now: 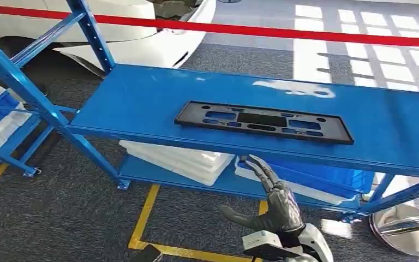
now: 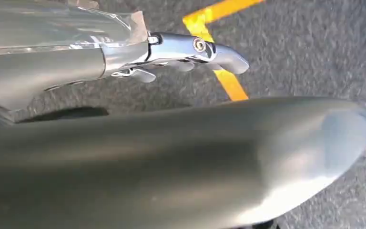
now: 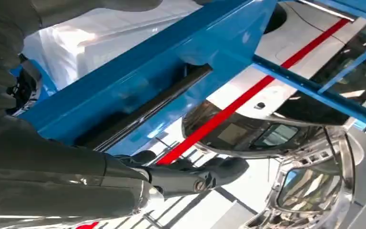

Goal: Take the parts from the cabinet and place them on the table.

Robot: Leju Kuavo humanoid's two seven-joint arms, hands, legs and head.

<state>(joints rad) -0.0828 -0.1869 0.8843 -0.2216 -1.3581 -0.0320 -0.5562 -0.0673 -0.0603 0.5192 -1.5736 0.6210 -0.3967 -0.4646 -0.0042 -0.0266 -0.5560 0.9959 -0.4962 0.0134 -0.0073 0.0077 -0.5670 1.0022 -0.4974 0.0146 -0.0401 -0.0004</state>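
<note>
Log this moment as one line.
right hand: open, raised below shelf edge | black part: flat on blue shelf, untouched | left hand: open, over floor

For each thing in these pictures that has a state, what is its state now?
black part: lying flat on the blue shelf, untouched.
right hand: raised below the shelf's front edge, fingers spread, holding nothing.
left hand: over the floor, holding nothing.
white trays: stacked on the lower shelf.
blue bin: on the lower shelf.

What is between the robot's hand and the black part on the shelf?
In the head view, just the blue shelf's front edge separates the right hand from the black part.
</note>
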